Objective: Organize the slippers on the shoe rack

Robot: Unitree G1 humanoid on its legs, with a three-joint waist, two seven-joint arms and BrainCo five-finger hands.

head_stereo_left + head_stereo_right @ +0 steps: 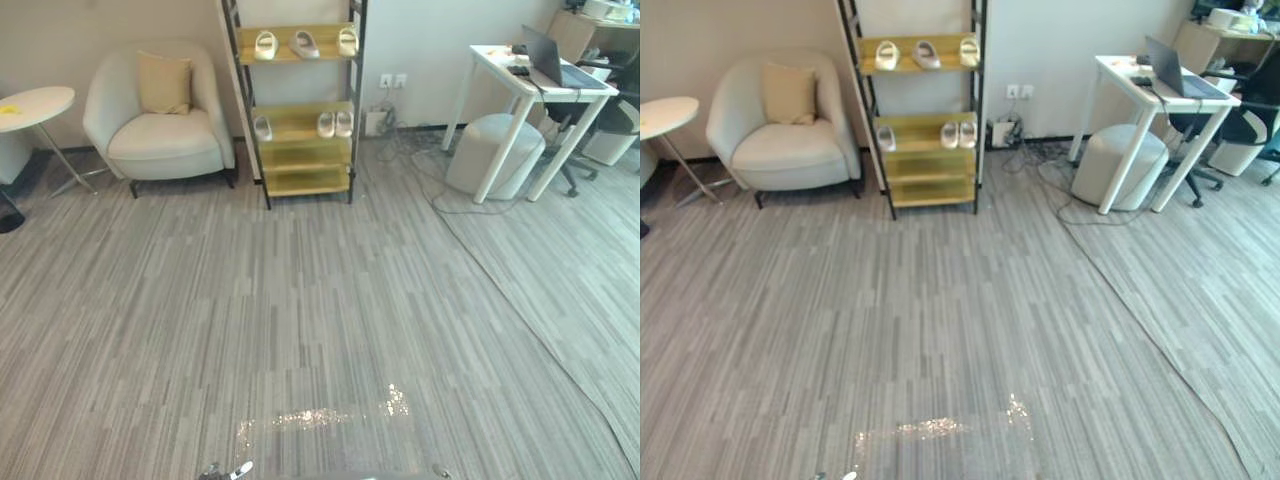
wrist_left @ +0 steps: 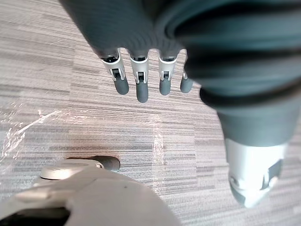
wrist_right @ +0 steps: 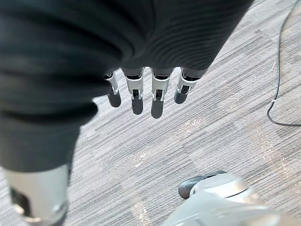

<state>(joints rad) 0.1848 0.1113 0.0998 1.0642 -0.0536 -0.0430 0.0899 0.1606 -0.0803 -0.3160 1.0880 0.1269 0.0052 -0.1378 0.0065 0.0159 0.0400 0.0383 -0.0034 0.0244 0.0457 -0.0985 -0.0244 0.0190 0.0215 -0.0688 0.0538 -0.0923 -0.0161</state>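
no text, labels, numbers or signs legible in any view. slippers (image 1: 304, 44) on the shoe rack (image 1: 300, 165), upper centre of the frame: any markings too small to tell. laptop (image 1: 548, 55) on the white desk (image 1: 492, 58), upper right: nothing readable.

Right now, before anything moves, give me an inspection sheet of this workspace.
surface: grey striped carpet.
job's things: shoe rack by the wall; three slippers on its top shelf, a single slipper and a pair on the middle shelf.
clutter: shiny strips on the carpet in front, small items on the desk.
hands: left hand and right hand open, over carpet.
cables: loose cables on the floor right of the rack.
surroundings: armchair, side table, white desk, laptop.
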